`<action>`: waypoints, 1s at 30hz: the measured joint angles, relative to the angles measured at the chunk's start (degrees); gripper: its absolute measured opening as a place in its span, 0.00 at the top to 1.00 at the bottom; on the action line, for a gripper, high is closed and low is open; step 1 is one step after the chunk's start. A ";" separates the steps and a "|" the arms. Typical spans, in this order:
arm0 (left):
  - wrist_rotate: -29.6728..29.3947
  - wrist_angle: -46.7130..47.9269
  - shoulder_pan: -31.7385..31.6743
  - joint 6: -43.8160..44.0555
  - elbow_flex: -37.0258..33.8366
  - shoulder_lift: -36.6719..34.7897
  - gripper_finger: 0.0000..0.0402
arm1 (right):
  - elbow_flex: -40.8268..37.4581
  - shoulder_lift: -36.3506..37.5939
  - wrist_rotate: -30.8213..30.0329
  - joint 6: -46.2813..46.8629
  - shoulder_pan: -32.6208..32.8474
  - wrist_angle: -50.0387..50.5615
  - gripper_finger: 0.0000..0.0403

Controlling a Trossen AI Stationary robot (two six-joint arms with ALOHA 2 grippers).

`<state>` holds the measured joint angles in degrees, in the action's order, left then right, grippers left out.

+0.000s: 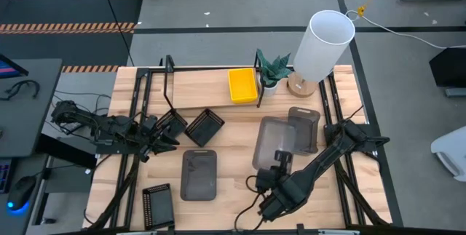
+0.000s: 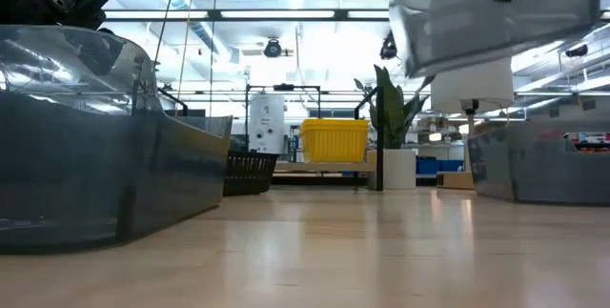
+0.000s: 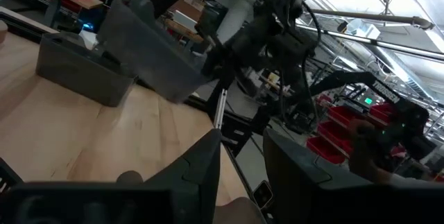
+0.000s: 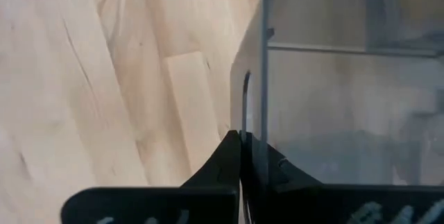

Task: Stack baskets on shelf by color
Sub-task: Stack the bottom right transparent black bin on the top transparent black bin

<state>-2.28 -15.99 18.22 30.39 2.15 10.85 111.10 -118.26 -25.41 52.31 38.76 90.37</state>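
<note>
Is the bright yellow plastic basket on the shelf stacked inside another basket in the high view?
No: the bright yellow plastic basket sits alone on the light-wood shelf board, with no other basket under or in it.

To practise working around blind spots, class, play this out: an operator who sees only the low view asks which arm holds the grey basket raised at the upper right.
Observer: The right gripper, shut on the grey basket's rim.
Operator: I see one black basket. Are there more?
Observer: Three black baskets, none on the shelf.
Operator: Is the left gripper busy?
Observer: No, the left gripper is open and empty, beside two of them.
</note>
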 joint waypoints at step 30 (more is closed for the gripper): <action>0.02 -0.02 0.00 0.00 0.00 0.00 0.71 | -54.44 40.83 5.79 -2.86 -4.83 -19.51 0.98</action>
<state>-2.26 -16.01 18.22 30.39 2.15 10.85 56.65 -77.43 -19.62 49.46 33.93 70.86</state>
